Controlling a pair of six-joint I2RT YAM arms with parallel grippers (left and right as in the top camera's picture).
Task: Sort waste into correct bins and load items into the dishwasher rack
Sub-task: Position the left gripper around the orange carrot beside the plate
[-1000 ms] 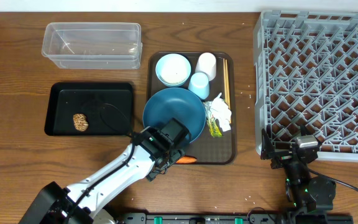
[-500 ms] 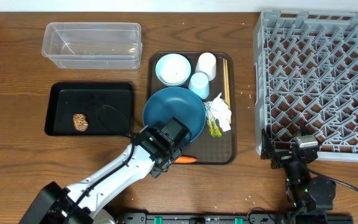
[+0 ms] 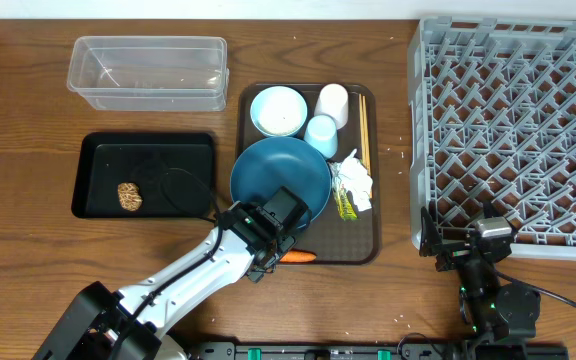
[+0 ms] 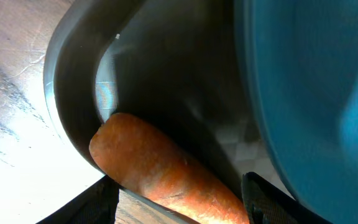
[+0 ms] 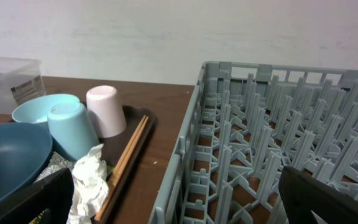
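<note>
The left end effector (image 4: 182, 200) had narrowed to pinch the orange carrot (image 4: 160, 168), likely readying its lift toward the black tray (image 3: 148, 155).

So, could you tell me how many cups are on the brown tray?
2. The white cup stands at the brown tray's far edge beside the chopsticks; the light blue cup sits just in front of it, by the dark blue dish. None looks hidden.
</note>
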